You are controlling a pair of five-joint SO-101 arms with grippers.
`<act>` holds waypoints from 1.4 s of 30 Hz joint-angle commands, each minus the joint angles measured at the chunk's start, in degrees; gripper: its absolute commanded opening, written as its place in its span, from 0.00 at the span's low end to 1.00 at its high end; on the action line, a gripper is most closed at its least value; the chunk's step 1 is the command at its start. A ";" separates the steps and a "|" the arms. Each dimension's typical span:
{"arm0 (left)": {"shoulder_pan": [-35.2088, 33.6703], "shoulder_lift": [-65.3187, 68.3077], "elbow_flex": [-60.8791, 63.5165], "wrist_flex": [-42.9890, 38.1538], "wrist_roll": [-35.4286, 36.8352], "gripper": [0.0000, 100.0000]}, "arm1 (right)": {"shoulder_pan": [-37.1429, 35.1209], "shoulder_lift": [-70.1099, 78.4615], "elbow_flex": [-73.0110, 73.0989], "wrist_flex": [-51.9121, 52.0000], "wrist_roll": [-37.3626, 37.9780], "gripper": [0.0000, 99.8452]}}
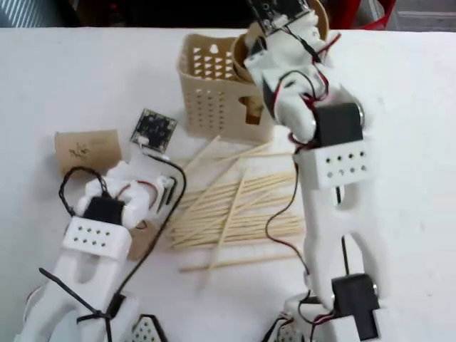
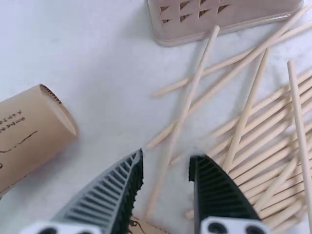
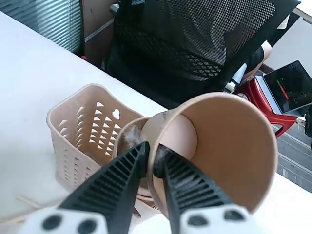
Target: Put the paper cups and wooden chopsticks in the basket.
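Note:
My right gripper (image 3: 152, 156) is shut on the rim of a paper cup (image 3: 224, 146), held above and beside the beige basket (image 3: 80, 129). A second cup (image 3: 127, 141) sits inside the basket. In the high view the basket (image 1: 214, 92) stands at the back centre with the right arm (image 1: 313, 121) over it. Another paper cup (image 1: 87, 148) lies on its side at the left. Many wooden chopsticks (image 1: 242, 206) are strewn in front of the basket. My left gripper (image 2: 165, 168) is open low over the chopsticks (image 2: 253, 126), with the lying cup (image 2: 29, 131) beside it.
In the high view my left wrist camera shows between the lying cup and the basket. A brown paper piece (image 2: 146, 226) shows under the left gripper. Black cables (image 1: 167, 214) trail over the table by the left arm. An office chair (image 3: 195, 44) stands beyond the table.

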 commanded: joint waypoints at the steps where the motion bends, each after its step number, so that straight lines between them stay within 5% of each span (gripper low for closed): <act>1: 0.66 -1.45 -0.18 -1.49 0.35 0.17 | -0.22 0.22 -2.37 -1.63 -0.35 0.02; 13: 0.66 -1.45 -0.18 -1.49 0.35 0.17 | -1.45 0.31 -2.29 0.31 1.49 0.02; 21: 0.66 -1.45 -0.18 -1.49 0.35 0.17 | -4.44 0.31 -2.29 -0.84 1.58 0.20; 29: 0.66 -1.45 -0.18 -1.49 0.35 0.17 | -4.35 0.40 -1.85 -5.41 1.58 0.22; 42: 0.66 -1.45 1.58 -3.96 0.35 0.17 | 5.41 12.97 11.52 -15.08 1.23 0.22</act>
